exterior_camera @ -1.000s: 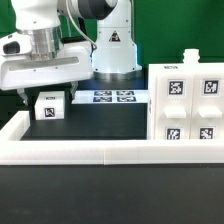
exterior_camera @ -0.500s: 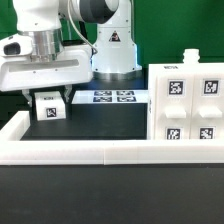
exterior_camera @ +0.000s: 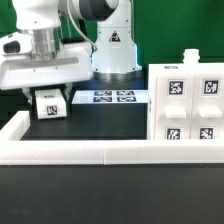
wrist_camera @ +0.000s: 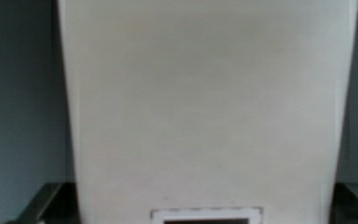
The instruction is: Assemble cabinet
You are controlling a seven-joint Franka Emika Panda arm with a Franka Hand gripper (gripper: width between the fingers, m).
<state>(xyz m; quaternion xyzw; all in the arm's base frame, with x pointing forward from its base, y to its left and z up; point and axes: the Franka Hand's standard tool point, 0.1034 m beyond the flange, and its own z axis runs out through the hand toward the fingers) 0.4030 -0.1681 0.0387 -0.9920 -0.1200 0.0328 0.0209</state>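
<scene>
gripper sat over small cabinet piece, mid-left in ext. view, 1 jaw each side; clamped. big cabinet box stood at right.

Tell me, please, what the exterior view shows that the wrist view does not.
Only exterior: the arm, the marker board, the large cabinet box and the low rim wall. Only wrist: the long plain face of the small cabinet piece, filling the frame. Both: the small cabinet piece and a tag on it.

Gripper astride small tagged cabinet piece, lifted just off black table.
</scene>
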